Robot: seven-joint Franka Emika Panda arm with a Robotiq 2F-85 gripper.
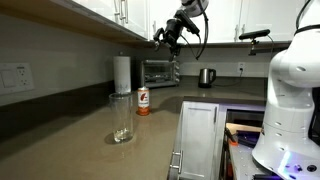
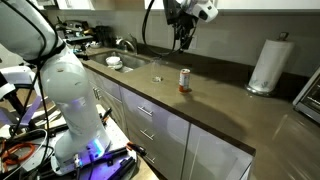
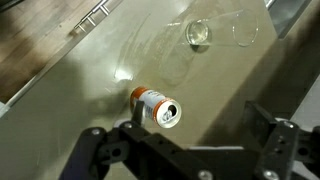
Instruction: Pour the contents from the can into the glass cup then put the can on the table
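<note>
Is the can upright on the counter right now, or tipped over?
Upright. In both exterior views the can stands on its base on the table; the wrist view looks down at its top.

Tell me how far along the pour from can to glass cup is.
Done: nothing visible; the tall clear glass cup looks empty. In hand: nothing; the open gripper hangs high above the small white and orange-red can, standing upright on the grey-brown countertop. Left: grasp the can, pour, set it down.
</note>
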